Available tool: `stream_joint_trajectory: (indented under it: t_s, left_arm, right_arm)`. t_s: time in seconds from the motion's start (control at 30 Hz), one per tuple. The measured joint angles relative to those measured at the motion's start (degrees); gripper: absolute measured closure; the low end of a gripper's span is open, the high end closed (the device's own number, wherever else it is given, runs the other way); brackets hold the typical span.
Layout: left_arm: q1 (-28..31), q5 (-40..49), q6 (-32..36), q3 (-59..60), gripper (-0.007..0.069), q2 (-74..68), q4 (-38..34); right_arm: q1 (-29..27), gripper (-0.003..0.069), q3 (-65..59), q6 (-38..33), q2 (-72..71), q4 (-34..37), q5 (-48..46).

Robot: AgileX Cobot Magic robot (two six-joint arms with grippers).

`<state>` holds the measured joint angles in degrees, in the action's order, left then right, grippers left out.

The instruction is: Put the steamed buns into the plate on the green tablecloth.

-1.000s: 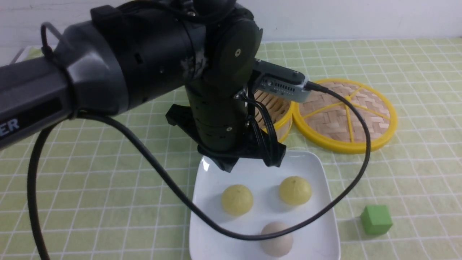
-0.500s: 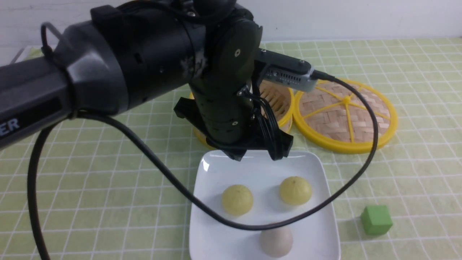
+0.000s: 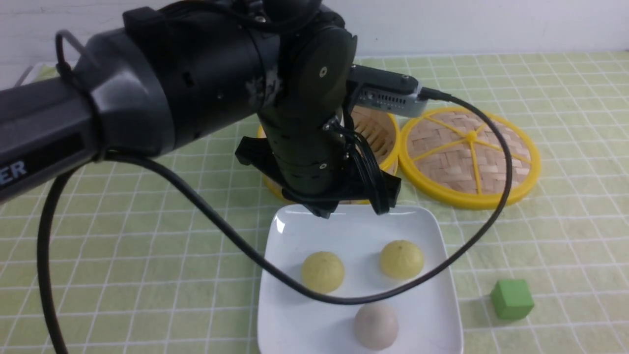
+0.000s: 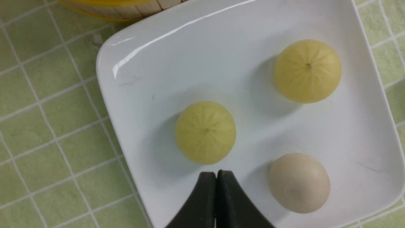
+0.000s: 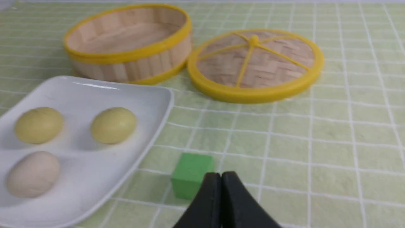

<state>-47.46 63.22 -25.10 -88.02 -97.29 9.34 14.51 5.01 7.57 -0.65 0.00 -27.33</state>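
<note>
We see all three small domed steamed buns [image 4: 205, 132], two pale yellow and one off-white, resting apart on the glossy white square plate [image 4: 133, 79]. The left gripper [image 4: 216, 173] hangs above them, tips pressed together, empty; the right gripper [image 5: 221, 175], likewise closed, sits farther off.

White letters "ER", left arm [image 3: 44, 137]

A staged robot test table: checked green tablecloth [image 3: 123, 236], toy green cube [image 3: 512, 299] right of the left gripper [image 3: 351, 212], bare white wall [image 3: 491, 24] beyond it.
</note>
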Motion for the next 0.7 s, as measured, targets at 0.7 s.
stream_joint_trajectory:
  t_s: [0.7]
  left_arm:
    - [0.0,7.7,2.1,5.1,0.0605,29.2,12.9]
  right_arm:
    - [-8.7,0.0629,-5.9,0.0,0.0,0.0,3.9]
